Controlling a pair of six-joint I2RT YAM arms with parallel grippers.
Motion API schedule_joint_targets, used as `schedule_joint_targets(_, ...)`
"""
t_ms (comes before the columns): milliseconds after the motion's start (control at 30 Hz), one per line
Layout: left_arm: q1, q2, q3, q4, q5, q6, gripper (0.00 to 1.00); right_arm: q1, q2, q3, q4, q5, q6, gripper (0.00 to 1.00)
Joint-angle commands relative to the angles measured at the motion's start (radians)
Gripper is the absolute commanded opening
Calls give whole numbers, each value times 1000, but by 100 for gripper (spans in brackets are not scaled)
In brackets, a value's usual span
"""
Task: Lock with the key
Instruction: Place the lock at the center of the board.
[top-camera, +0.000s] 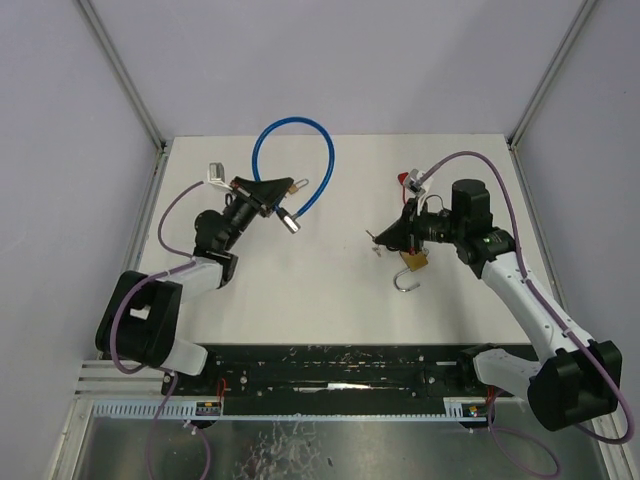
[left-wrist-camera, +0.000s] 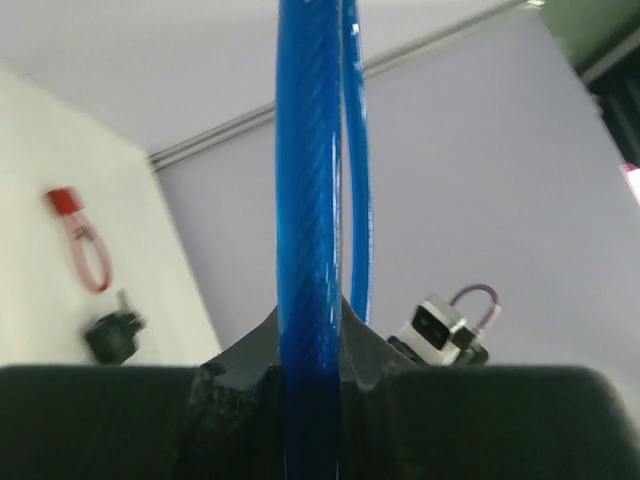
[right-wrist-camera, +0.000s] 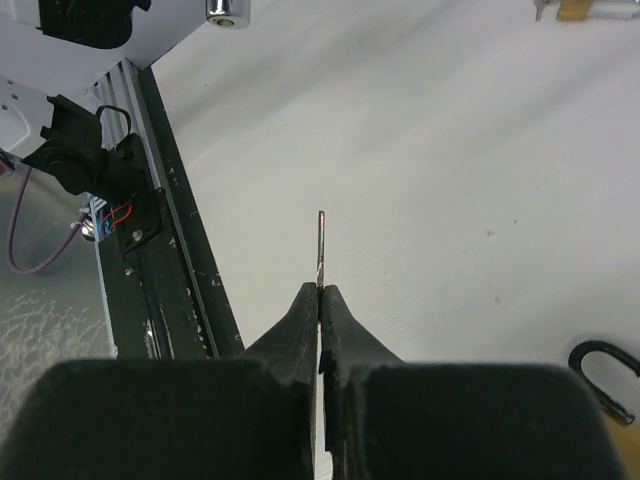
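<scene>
left claw (top-camera: 272, 190) clamped on blue looped cable lock (top-camera: 300, 130), upper left; right claw (right-wrist-camera: 321, 300) pinching thin metal key (right-wrist-camera: 321, 245), centre; key not yet inserted, locking remains.

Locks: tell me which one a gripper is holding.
The blue cable lock, clamped in the left gripper. The brass padlock lies loose on the table; the right gripper pinches only a key.

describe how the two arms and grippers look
Both arms have white links with black joints and bases: left arm, right arm. A lilac cable loops along each. The left gripper and right gripper are black wedges narrowing to the tips.
</scene>
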Motion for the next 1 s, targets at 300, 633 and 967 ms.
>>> schedule_joint_targets(300, 209, -264, -127, -704, -168, 305, 0, -18, -36, -136, 185, 9, 75, 0)
schedule_joint_targets(633, 445, -88, -41, -780, 15, 274, 0, -17, -33, -178, 235, 22, 105, 0)
schedule_joint_targets(967, 506, 64, 43, -862, 15, 348, 3, -17, -26, -178, 234, 21, 104, 0)
